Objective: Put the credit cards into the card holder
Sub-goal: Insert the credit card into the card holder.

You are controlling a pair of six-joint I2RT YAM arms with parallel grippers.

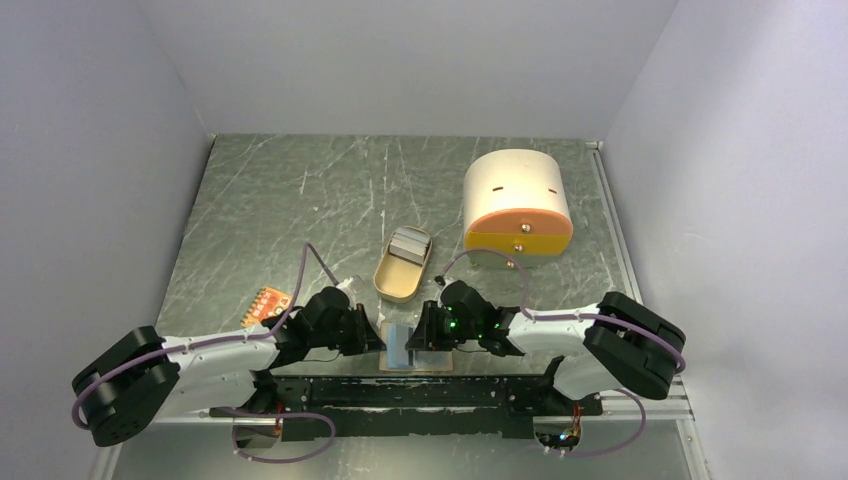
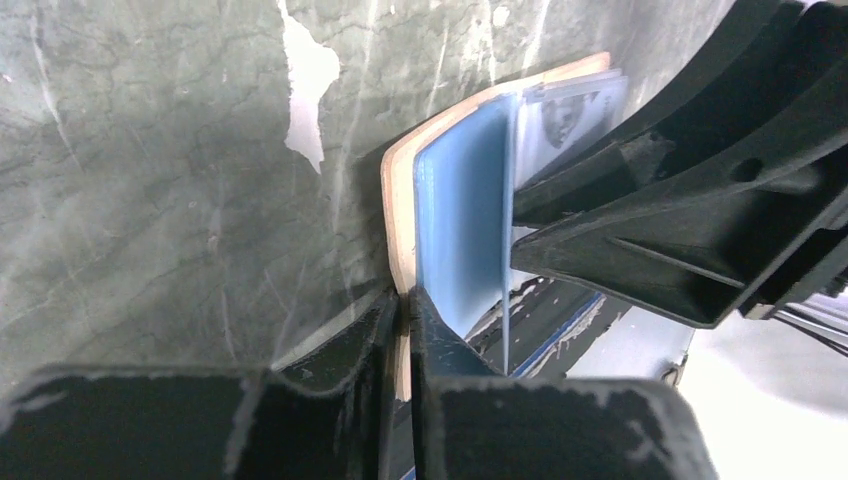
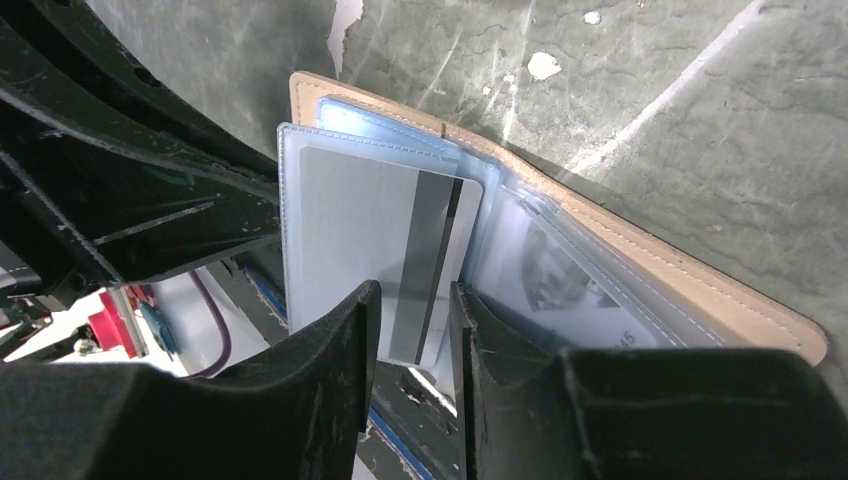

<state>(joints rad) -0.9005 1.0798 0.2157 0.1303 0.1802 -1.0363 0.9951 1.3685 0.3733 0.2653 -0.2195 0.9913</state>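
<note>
The beige-tan card holder (image 1: 418,366) lies open at the table's near edge between both grippers. My left gripper (image 1: 377,340) is shut on the edge of its tan cover (image 2: 398,200), which stands pinched between the fingers (image 2: 430,335). A light blue card or sleeve (image 2: 465,220) stands just inside that cover. My right gripper (image 1: 426,335) is closed part way on the holder's clear sleeves. The whitish-grey card with a dark stripe (image 3: 370,240) sits inside a clear sleeve that reaches down between the fingers. The tan cover (image 3: 700,290) lies flat to the right.
An oval tan tin tray (image 1: 403,265) holding a whitish piece lies just behind the holder. A large cream box with an orange front (image 1: 517,205) stands at the back right. An orange-red dotted piece (image 1: 270,303) lies at the left. The table's front rail runs right below the holder.
</note>
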